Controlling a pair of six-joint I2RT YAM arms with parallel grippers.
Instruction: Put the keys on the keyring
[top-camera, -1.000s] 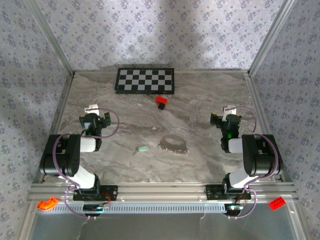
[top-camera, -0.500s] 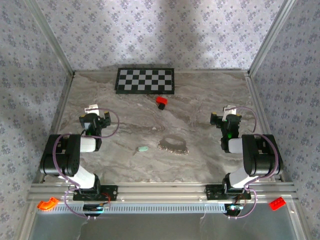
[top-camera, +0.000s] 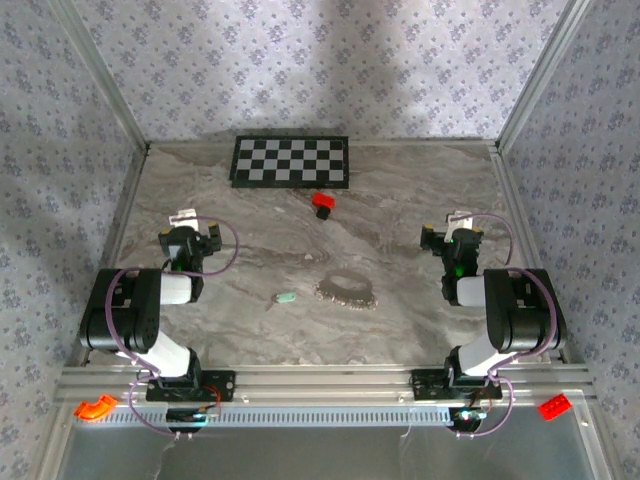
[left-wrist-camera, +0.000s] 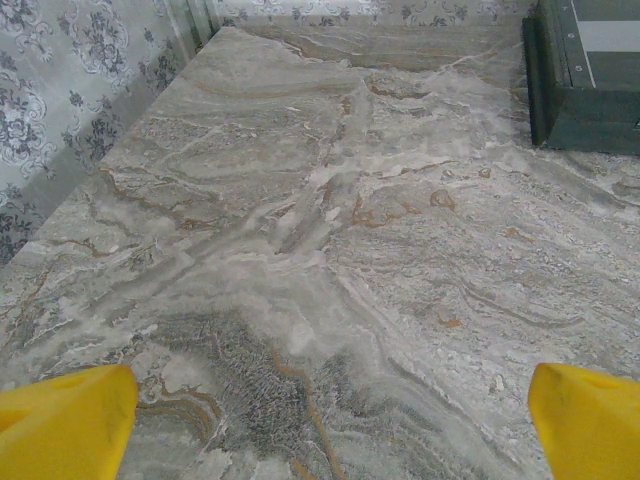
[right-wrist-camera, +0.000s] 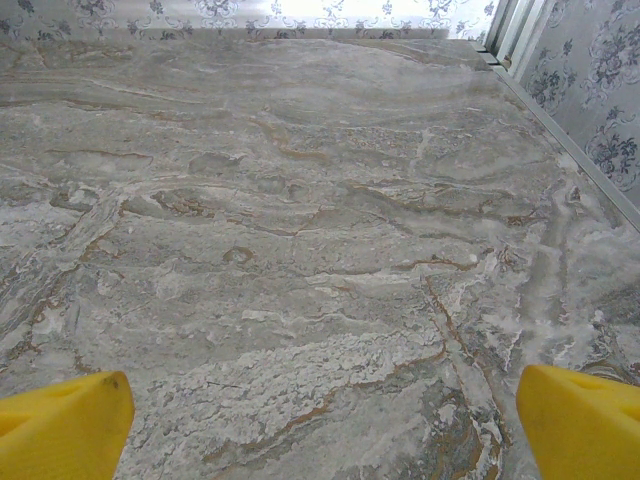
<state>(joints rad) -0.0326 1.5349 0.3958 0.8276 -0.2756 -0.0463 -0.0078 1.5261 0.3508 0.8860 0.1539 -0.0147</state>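
The key (top-camera: 285, 298), silver with a mint-green head, lies flat on the marbled bench (top-camera: 400, 330), a little left of the middle and toward the near edge. Near it on the right, clearly apart from it, rests the keyring (top-camera: 346, 291), a silvery loop with a bumpy outline. A red block (top-camera: 322, 203) sits farther back, near the black-and-white checkerboard (top-camera: 291, 161) that lies along the far edge.

The left gripper (top-camera: 190, 228) hangs over the left side of the bench, well apart from the key, its jaws spread wide and grasping nothing. In the left wrist view its yellow fingers (left-wrist-camera: 65, 425) frame bare bench top, with the checkerboard's dark edge at the upper right. The right gripper (top-camera: 455, 235) is over the right side, near the right edge, likewise released and empty. Its yellow fingers (right-wrist-camera: 60, 425) stand wide over bare marbled surface in the right wrist view.

On the metal rail in front of the near edge lie an orange piece (top-camera: 96, 407) at the left and a red brick (top-camera: 553, 406) at the right.
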